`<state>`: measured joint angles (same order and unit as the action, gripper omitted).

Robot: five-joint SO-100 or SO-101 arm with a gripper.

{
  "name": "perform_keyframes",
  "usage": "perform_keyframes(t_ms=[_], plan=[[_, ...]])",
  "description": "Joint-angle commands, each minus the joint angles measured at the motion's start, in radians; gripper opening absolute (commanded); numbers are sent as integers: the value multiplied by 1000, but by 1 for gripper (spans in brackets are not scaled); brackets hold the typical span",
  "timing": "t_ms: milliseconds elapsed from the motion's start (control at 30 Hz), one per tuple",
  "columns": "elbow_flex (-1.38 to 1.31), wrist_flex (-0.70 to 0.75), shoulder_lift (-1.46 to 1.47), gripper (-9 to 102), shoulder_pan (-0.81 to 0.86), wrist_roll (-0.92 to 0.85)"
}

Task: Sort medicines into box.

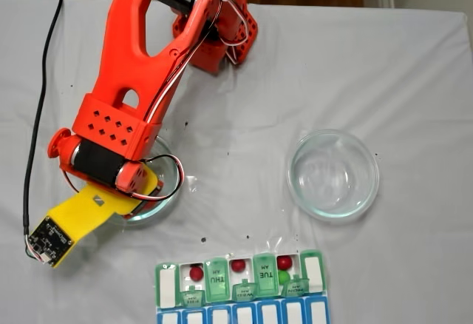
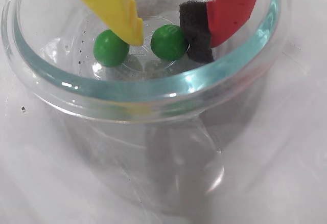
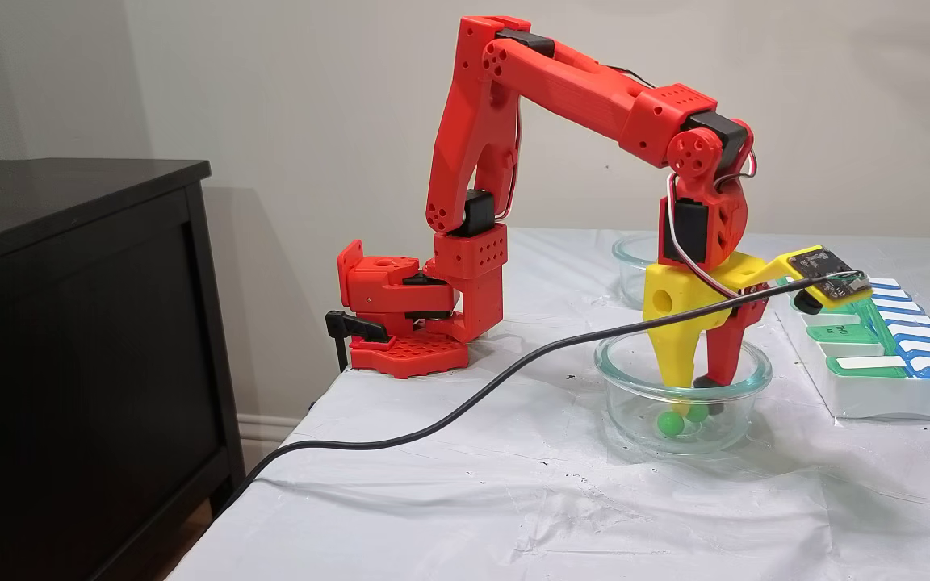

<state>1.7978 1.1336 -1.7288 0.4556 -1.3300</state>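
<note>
Two green medicines (image 2: 111, 47) (image 2: 169, 42) lie in the bottom of a clear glass dish (image 2: 153, 88). My gripper (image 2: 168, 42) reaches down into that dish and stands open. Its yellow finger (image 2: 115, 4) ends between the two balls, and the black pad on its red finger (image 2: 196, 29) sits against the right ball's other side. A fixed view shows the gripper (image 3: 693, 386) inside the dish (image 3: 618, 379) from the side, above both green balls (image 3: 669, 423) (image 3: 697, 413). The box (image 1: 264, 274) holds three red medicines (image 1: 196, 272) (image 1: 238, 265) (image 1: 284, 262) and a green one (image 1: 284, 275) in open compartments.
A second glass dish (image 1: 332, 174) stands to the right, holding nothing. The arm's base (image 3: 400, 323) is clamped at the table's far end. A black cable (image 3: 433, 403) trails from the wrist camera across the white cloth. A dark cabinet (image 3: 69, 323) stands beside the table.
</note>
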Motion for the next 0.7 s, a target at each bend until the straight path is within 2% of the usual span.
perform_keyframes(t_ms=[0,667], plan=[[-15,-11,-124,14,-6,6],[-8,-29,-94,14,-6,11]])
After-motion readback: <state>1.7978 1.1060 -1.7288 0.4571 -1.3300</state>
